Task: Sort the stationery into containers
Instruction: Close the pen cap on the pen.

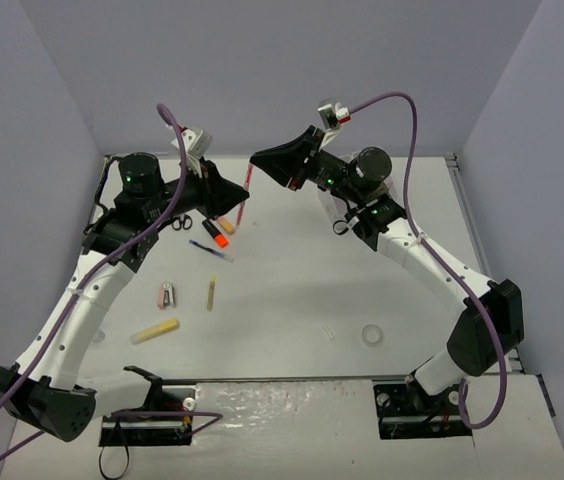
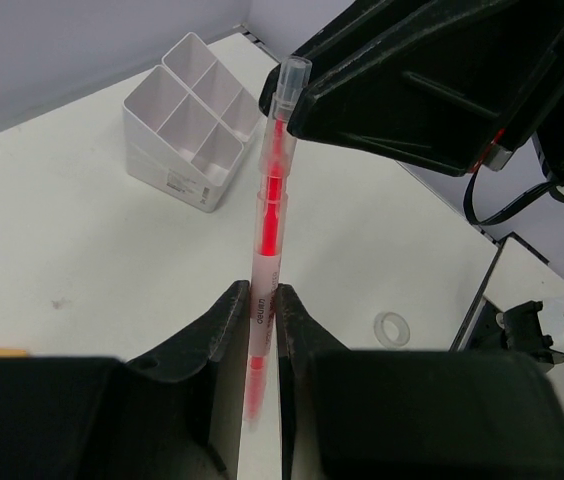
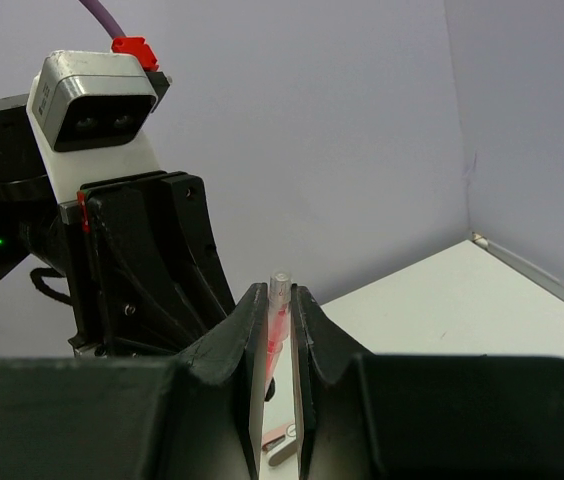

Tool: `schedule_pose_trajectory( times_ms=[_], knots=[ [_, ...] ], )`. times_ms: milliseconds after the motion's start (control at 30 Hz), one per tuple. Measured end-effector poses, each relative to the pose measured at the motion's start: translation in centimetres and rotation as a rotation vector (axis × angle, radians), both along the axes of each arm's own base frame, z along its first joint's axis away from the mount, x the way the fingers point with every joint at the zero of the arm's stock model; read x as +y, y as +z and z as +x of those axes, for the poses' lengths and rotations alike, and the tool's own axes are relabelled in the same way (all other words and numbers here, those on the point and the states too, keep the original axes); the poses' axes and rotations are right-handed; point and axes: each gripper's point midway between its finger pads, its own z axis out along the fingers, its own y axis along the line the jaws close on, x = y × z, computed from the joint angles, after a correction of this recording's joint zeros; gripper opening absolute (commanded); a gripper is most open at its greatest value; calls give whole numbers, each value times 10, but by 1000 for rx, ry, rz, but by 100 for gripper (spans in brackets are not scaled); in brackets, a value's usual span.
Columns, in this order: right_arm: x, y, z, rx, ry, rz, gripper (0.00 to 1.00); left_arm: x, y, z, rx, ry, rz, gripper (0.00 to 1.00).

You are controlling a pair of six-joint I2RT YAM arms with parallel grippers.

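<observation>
A thin pink pen (image 1: 244, 200) with a clear barrel is held in the air above the back of the table. My left gripper (image 2: 262, 295) is shut on its lower part; the pen (image 2: 270, 200) stands up between the pads. My right gripper (image 3: 281, 292) has its jaws closed against the pen's capped top end (image 3: 280, 285). In the top view the left gripper (image 1: 230, 195) and right gripper (image 1: 258, 162) meet at the pen. The white organiser box (image 2: 187, 120) stands behind it, its compartments empty as far as they show.
On the table lie black scissors (image 1: 180, 222), a peach highlighter (image 1: 226, 224), an orange-black highlighter (image 1: 220, 238), a blue pen (image 1: 210, 250), a yellow stick (image 1: 211, 292), a yellow highlighter (image 1: 155, 330), a pink-white item (image 1: 166, 295) and a tape ring (image 1: 371, 335).
</observation>
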Motion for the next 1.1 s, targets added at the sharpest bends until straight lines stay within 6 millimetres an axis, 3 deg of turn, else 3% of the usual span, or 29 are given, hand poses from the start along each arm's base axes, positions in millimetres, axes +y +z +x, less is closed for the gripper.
schedule_pose_trajectory(
  times_ms=[600, 1100],
  knots=[
    [15, -5, -2, -17, -10, 10, 0, 0, -7, 0, 17, -24, 3, 0],
    [24, -29, -1, -24, -52, -39, 0, 9, -23, 5, 42, -8, 40, 0]
  ],
)
